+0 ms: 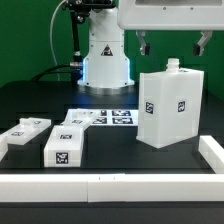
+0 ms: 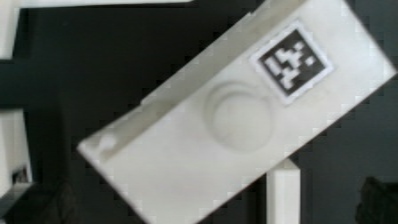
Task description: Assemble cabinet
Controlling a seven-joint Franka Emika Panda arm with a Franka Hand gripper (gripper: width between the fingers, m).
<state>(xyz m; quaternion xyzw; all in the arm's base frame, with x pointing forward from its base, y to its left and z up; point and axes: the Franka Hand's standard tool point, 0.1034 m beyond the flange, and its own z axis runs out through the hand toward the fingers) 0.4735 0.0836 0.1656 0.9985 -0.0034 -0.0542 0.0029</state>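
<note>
The cabinet box (image 1: 170, 108) stands upright on the black table at the exterior view's right. It is white, with a small peg (image 1: 172, 66) on top and square tags on two faces. My gripper (image 1: 172, 46) hangs just above it, open, its fingers spread wide on either side of the peg and touching nothing. In the wrist view the box's white face (image 2: 205, 115) fills the frame at a slant, showing a tag (image 2: 294, 62) and the round peg (image 2: 240, 110). A flat white tagged panel lies at the exterior view's left.
Two more tagged white pieces (image 1: 26, 129) (image 1: 84, 118) lie left of centre. The marker board (image 1: 118, 117) lies flat in front of the arm's base (image 1: 105, 62). White border rails run along the front (image 1: 110, 188) and the right side (image 1: 212, 150).
</note>
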